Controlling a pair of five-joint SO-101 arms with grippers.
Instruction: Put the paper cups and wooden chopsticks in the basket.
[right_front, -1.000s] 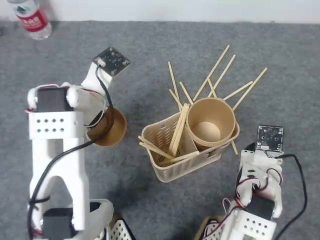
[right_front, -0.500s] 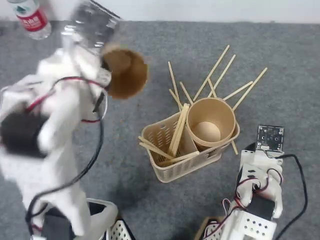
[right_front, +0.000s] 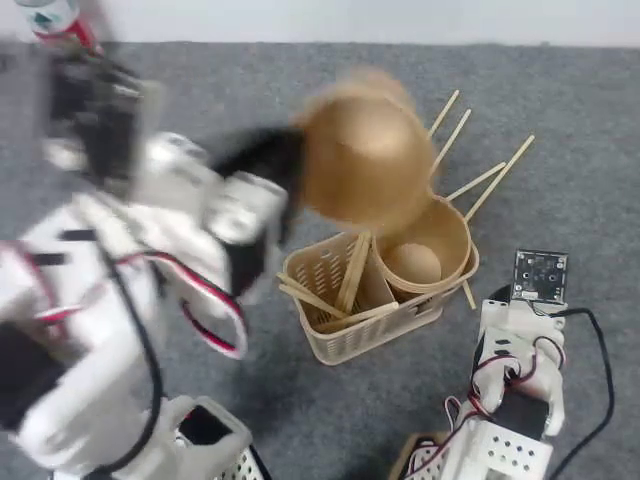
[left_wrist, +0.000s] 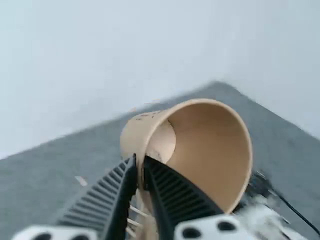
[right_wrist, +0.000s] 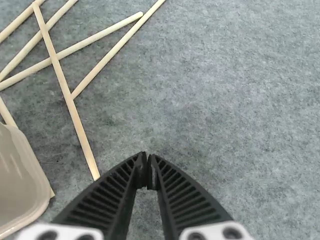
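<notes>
Left gripper is clamped on the wall of a paper cup, one finger inside the rim. That grip carries the cup tilted above the basket, probably to nest it into the second cup standing there. Right gripper hangs closed and empty over the carpet. Two cups in all; about four chopsticks lie in the basket, and at least four loose sticks behind it.

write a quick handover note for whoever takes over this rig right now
Grippers: the left gripper is shut on a paper cup, tipped on its side above the basket. The right gripper is shut, empty, low over the mat.
Done: one cup and several chopsticks sit in the basket.
Left: the held cup, plus the loose chopsticks on the mat beyond the basket.
</notes>
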